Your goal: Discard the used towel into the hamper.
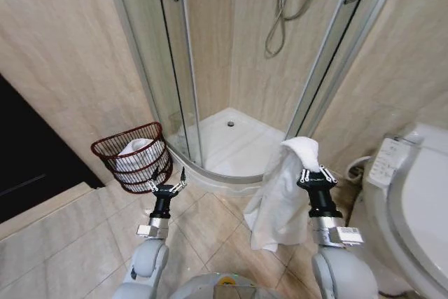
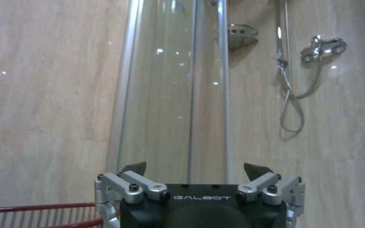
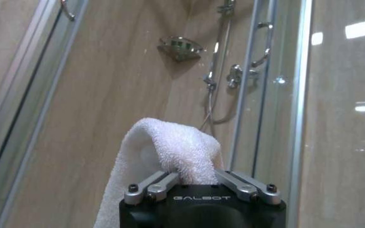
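The right end effector, raised in front of the shower, pinches one white towel by its top fold. The towel hangs with its long axis vertical, its loose end pointing down at the floor. One hamper stands upright, mouth up, against the wall to the left of the shower, with white cloth already inside. The left end effector is spread and holds nothing, just in front of the hamper. One toilet sits to the right of the shower.
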Tool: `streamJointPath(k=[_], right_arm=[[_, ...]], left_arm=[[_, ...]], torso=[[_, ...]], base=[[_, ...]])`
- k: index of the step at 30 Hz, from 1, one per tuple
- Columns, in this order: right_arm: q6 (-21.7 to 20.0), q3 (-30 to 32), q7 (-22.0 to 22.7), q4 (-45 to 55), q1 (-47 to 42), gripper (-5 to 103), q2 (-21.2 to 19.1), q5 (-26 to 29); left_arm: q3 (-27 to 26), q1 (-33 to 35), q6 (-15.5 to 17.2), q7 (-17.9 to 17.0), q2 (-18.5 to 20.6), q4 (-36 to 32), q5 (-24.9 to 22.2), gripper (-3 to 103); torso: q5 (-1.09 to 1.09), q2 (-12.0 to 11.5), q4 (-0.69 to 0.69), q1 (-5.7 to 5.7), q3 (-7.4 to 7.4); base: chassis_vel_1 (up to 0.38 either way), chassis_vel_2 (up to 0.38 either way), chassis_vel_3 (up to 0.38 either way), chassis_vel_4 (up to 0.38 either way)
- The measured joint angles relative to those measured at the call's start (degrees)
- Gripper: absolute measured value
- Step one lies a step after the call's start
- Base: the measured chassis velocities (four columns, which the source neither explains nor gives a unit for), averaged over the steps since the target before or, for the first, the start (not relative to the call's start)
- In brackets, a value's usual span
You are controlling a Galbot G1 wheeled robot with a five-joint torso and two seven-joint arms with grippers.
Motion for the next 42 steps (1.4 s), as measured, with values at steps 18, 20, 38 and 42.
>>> streamJointPath(k=[18, 20, 38, 42], right_arm=[[0.22, -0.66, 0.20, -1.71, 0.66, 4, 0.05, -2.45], [0.23, -0.72, 0.21, -1.71, 0.78, 4, 0.01, -2.63], [0.17, -1.23, -0.48, -1.63, 0.99, 4, 0.01, -3.15], [0.06, -1.32, -0.56, -1.62, 1.09, 4, -0.02, -3.15]], left_arm=[[0.81, 0.25, -1.65, 0.70, -0.26, 0.41, 0.23, 100], [0.78, 0.44, -1.64, 0.71, -0.24, 0.52, 0.30, 100], [0.44, 0.73, -1.83, 0.79, -0.15, 0.76, 0.41, 100], [0.19, 0.82, -2.11, 0.79, -0.09, 0.86, 0.41, 100]], torso=[[0.00, 0.00, -0.01, 0.00, 0.00], [0.00, 0.00, 0.00, 0.00, 0.00], [-0.01, 0.00, 0.01, 0.00, 0.00], [-0.02, 0.00, 0.00, 0.01, 0.00]], base=[[0.008, 0.009, 0.003, 0.003], [0.066, 0.075, -0.068, -0.072], [0.111, 0.106, -0.023, -0.020], [0.141, 0.139, 0.003, -0.004]])
